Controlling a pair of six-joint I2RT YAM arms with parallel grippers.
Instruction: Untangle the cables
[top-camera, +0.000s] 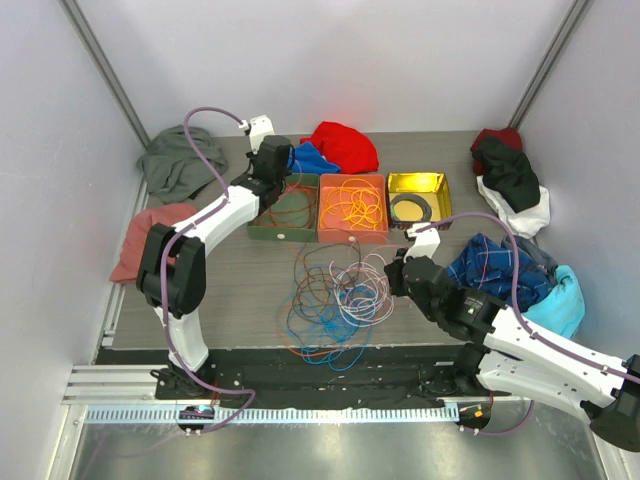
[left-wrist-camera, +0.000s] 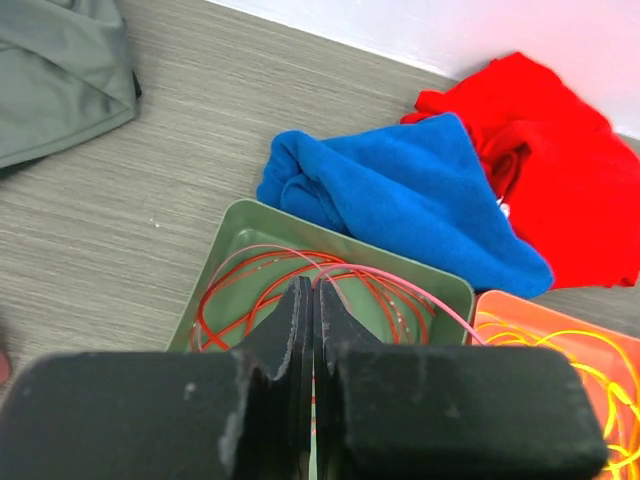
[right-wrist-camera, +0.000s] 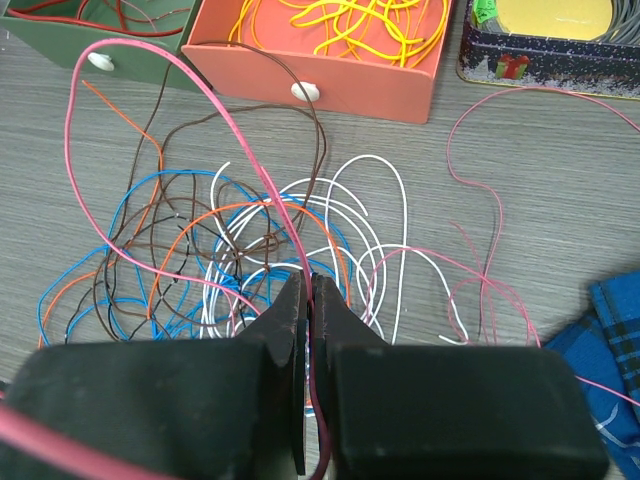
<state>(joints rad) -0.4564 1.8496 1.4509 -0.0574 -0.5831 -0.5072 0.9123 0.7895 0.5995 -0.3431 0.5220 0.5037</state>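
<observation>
The cables (top-camera: 335, 300) lie in a loose tangle of blue, brown, orange, white and pink loops on the table between the arms. My right gripper (top-camera: 390, 273) (right-wrist-camera: 309, 282) sits at the tangle's right edge, shut on a pink cable (right-wrist-camera: 200, 82) that arches up and away to the left. My left gripper (top-camera: 281, 178) (left-wrist-camera: 313, 288) hovers over the green tray (top-camera: 262, 232) (left-wrist-camera: 330, 237), shut on a pink cable (left-wrist-camera: 400, 283) that curves off to the right. Red cables (left-wrist-camera: 230, 300) are coiled in that tray. Yellow cables (right-wrist-camera: 350, 25) fill the orange tray (top-camera: 352, 237) (right-wrist-camera: 330, 82).
A yellow tin (top-camera: 440, 186) (right-wrist-camera: 540, 72) with a black coil stands right of the orange tray. Cloths ring the table: grey-green (top-camera: 180, 160), pink (top-camera: 150, 235), blue (left-wrist-camera: 400, 190), red (left-wrist-camera: 560, 160), a dark pile (top-camera: 510, 180), plaid and teal (top-camera: 520, 280).
</observation>
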